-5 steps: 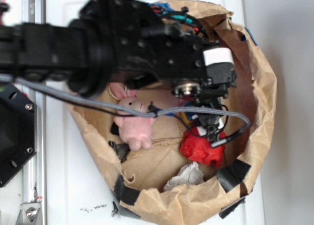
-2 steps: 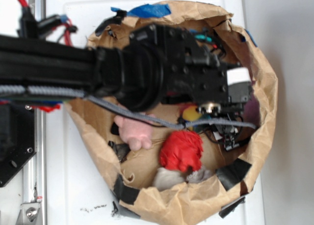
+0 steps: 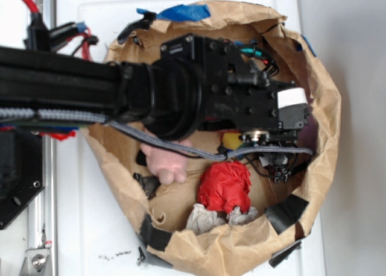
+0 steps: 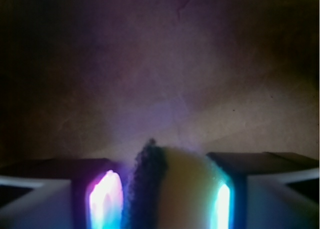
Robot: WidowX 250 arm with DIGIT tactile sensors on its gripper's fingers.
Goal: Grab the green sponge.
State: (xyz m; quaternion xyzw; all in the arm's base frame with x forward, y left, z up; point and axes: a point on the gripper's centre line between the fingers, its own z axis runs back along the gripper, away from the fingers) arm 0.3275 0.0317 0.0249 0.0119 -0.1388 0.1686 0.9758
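The green sponge (image 4: 172, 189) fills the lower middle of the wrist view, standing on edge. Its dark green scouring layer is to the left and its yellow foam to the right. My gripper (image 4: 167, 164) is closing on it, one finger (image 4: 60, 189) on the green side and the other against the foam. Brown paper lies behind it. In the exterior view the gripper (image 3: 281, 170) hangs low by the right inner wall of the paper bag (image 3: 322, 131). From there the sponge is hidden by the arm and fingers.
Inside the bag lie a red wrinkly ball (image 3: 224, 187), a pink bunny (image 3: 166, 161) half under the arm, a crumpled grey-white rag (image 3: 202, 217) and a yellow object (image 3: 232, 140). The bag's taped rim surrounds the gripper. A metal rail (image 3: 42, 216) runs along the left.
The arm swung right toward the bag's right wall, then settled. The red ball rolled left and down out from under the gripper. The bunny is now more covered by the arm.
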